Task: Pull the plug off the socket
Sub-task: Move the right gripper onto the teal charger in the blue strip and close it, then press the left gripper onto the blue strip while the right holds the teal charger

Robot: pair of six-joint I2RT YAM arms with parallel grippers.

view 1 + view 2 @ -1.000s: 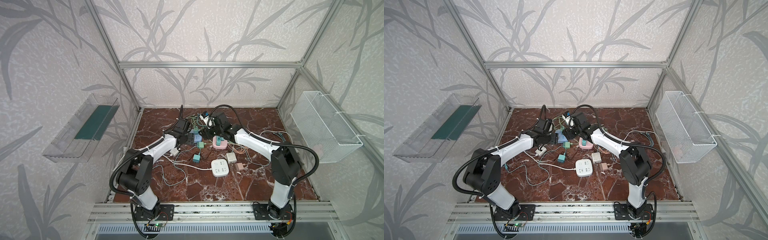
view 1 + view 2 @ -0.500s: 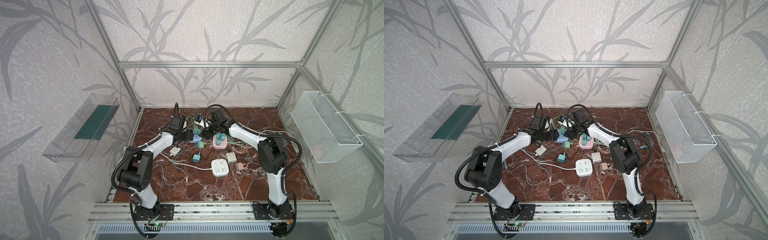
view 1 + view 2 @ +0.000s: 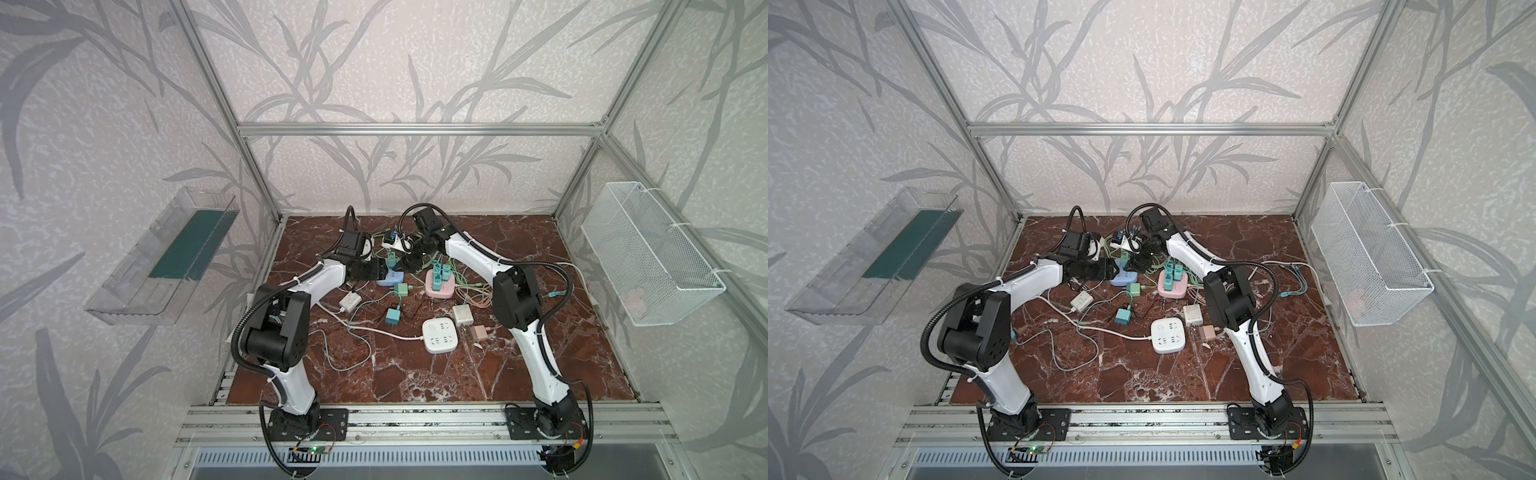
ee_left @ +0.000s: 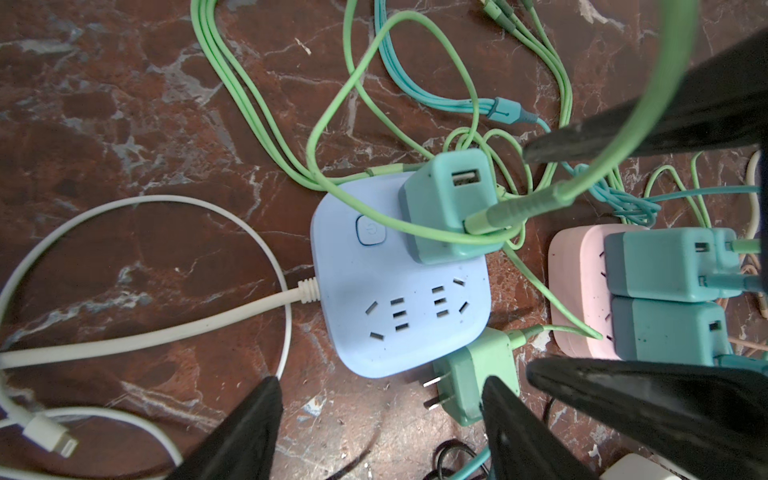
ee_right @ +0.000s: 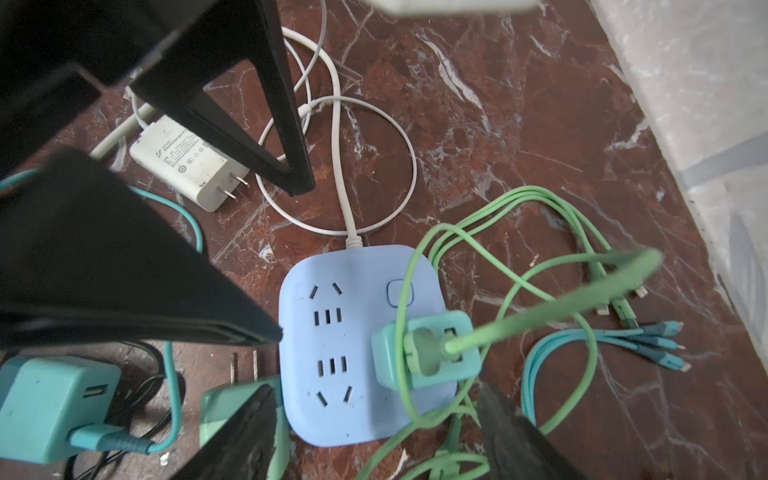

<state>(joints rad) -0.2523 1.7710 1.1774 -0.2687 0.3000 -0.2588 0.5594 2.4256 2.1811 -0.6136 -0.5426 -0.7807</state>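
Note:
The socket (image 4: 399, 299) is a pale blue square power strip lying on the marble floor, seen in both top views (image 3: 390, 277) (image 3: 1123, 277) and in the right wrist view (image 5: 345, 345). A teal plug (image 4: 446, 216) (image 5: 428, 353) stands in one corner of it, with a green cable (image 4: 332, 116) looped out of its port. My left gripper (image 4: 382, 399) (image 3: 376, 269) hovers open over the socket's left side. My right gripper (image 5: 376, 411) (image 3: 409, 262) hovers open just above socket and plug, its jaws on either side of them, touching neither. Nothing is held.
A loose green plug (image 4: 478, 382) lies against the socket. A pink socket (image 4: 577, 270) carries three teal plugs. A white charger (image 5: 191, 166), white socket (image 3: 439, 334), another teal plug (image 3: 392, 316) and tangled cables litter the floor. A wire basket (image 3: 648, 257) hangs on the right wall.
My right gripper has turned and come lower by the blue socket. My left gripper has shifted slightly back and closer to the blue socket.

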